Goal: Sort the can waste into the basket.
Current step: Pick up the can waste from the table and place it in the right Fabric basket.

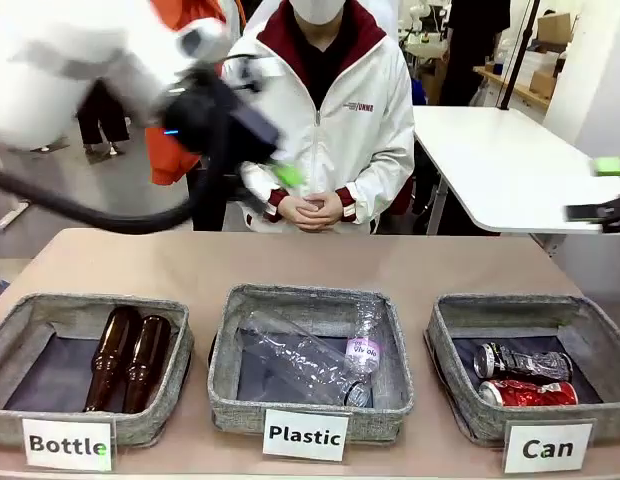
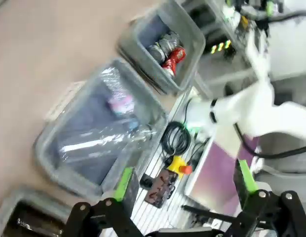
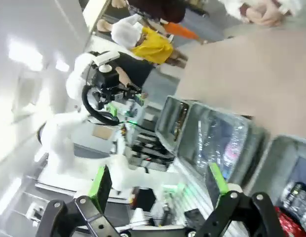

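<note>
- Three grey woven-fabric baskets with dark floors stand in a row along the near edge of the tan table [image 1: 320, 262], each fronted by a white card.
- The basket [image 1: 460, 350] marked "Can" sits at the table's near right corner. In it lie the two crushed cans, side by side and close together: the black can [image 1: 520, 361] with its silver top farther from the near edge, the red can [image 1: 528, 393] with white print nearer it.
- The middle basket [image 1: 230, 340], marked "Plastic", holds clear, crinkled plastic bottles [image 1: 310, 360], one with a pink-and-white label.
- The basket [image 1: 20, 340] marked "Bottle" at the near left corner holds two smooth brown glass bottles [image 1: 130, 358] lying parallel.
- The left wrist view looks down from above and also shows a coiled black cable and a yellow box with a red button beyond the table's near edge, which the front view leaves out.
- The left gripper [image 2: 185, 185] is raised high over the table's far left part, jaws wide apart and empty, green pads [image 2: 124, 181] showing.
- The right gripper [image 3: 158, 185] hangs off the table's right edge, also spread wide and holding nothing.
- A person in a white jacket with dark red trim stands at the far edge, hands [image 1: 312, 211] clasped together.
</note>
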